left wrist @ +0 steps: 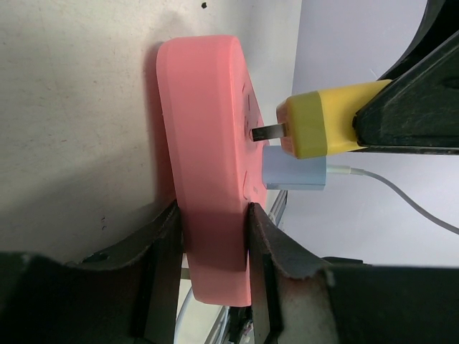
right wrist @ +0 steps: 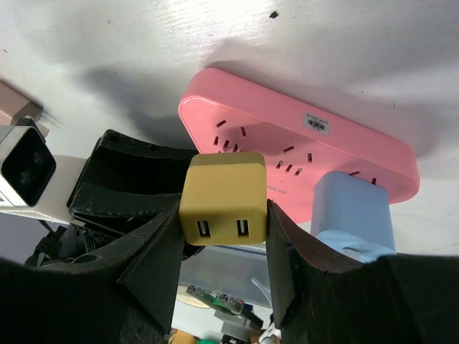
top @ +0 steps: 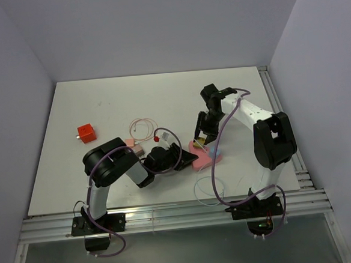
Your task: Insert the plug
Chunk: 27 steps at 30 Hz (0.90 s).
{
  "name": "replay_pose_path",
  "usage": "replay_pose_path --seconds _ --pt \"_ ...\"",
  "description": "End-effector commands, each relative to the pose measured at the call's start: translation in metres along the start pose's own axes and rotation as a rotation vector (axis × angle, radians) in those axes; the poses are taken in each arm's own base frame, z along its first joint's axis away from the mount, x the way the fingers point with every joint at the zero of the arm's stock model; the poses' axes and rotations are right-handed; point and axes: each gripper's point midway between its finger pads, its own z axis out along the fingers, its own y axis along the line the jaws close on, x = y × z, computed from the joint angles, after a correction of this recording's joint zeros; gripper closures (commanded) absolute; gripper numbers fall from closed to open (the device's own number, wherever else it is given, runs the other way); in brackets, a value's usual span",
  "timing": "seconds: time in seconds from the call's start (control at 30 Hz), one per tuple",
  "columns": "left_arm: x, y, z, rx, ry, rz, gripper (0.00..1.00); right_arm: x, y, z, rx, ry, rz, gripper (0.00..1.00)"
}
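The pink power strip (left wrist: 208, 143) lies on the white table, and my left gripper (left wrist: 213, 211) is shut on its near end. My right gripper (right wrist: 222, 208) is shut on the yellow plug (right wrist: 222, 197), its two USB ports facing the wrist camera. In the left wrist view the yellow plug (left wrist: 315, 122) stands just off the strip's face. Its metal prong (left wrist: 267, 132) reaches a slot, with most of its length still showing. A pale blue plug (left wrist: 294, 172) with a white cable sits in the strip right beside it. From above, both grippers meet at the strip (top: 206, 159).
A red cube (top: 86, 133) sits at the left of the table. A small beige plug (top: 134, 147) and a thin looped cable (top: 142, 125) lie behind the left arm. A white cable (top: 206, 189) loops near the front edge. Metal rails (top: 284, 130) run along the right edge.
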Motion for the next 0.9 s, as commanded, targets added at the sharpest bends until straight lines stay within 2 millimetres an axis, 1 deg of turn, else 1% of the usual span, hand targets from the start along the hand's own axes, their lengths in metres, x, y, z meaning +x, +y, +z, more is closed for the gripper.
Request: replay_pose_path --seconds 0.0,0.17,0.47,0.63,0.87 --pt "0.021 0.138 -0.038 -0.464 0.054 0.081 1.00 0.005 0.001 0.002 -0.005 0.041 0.038 1.00" --pt "0.021 0.135 -0.037 -0.464 0.045 0.091 1.00 0.009 0.002 0.009 0.003 0.057 0.058 1.00" --pt "0.019 0.138 -0.041 -0.479 0.029 0.084 1.00 -0.001 -0.001 0.013 0.044 0.022 0.085 1.00" --pt "0.020 0.140 -0.042 -0.483 0.024 0.077 1.00 -0.003 -0.003 0.012 0.063 0.021 0.090 1.00" --pt "0.019 0.143 -0.042 -0.491 0.022 0.088 1.00 -0.010 -0.003 0.007 0.089 0.001 0.101 1.00"
